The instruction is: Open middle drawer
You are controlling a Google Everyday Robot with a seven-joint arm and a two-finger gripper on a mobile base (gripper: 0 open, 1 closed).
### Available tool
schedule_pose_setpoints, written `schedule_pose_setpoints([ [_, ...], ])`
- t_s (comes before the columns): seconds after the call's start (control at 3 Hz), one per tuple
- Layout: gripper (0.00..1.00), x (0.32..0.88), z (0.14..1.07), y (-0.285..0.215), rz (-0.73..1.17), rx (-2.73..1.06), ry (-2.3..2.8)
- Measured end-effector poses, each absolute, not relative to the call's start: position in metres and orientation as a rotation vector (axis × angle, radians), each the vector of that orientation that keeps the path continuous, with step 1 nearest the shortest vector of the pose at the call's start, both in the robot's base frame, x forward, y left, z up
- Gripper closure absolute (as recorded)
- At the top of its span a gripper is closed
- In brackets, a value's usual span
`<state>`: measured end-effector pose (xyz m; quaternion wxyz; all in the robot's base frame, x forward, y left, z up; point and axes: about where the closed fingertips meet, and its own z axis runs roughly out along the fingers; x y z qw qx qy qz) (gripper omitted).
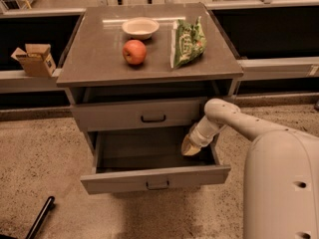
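The middle drawer (155,179) is a plain grey drawer with a small dark loop handle. It stands pulled out from the cabinet, and its inside looks bare. My gripper (191,146) hangs over the drawer's back right corner, just under the drawer above (139,114). It points down and to the left and holds nothing that I can see. My white arm (234,121) reaches in from the right.
On the cabinet top (89,59) are a white bowl (140,27), a red apple (134,52) and a green chip bag (187,42). A cardboard box (34,59) sits on the ledge at left. A dark rod (41,217) lies on the floor at lower left.
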<state>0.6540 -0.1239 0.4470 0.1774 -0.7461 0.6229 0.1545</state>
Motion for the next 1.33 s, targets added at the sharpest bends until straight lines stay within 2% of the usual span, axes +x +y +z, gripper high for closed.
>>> schedule_pose_setpoints([
  [0.33,0.66,0.644,0.406,-0.133,0.444,-2.088,1.793],
  [0.67,0.43,0.631,0.377,-0.131,0.487,-2.071,1.782],
  [1.0,0.19,0.631,0.374,-0.129,0.511,-2.054,1.764],
  [1.33,0.00,0.612,0.398,-0.112,0.592,-2.093,1.680],
])
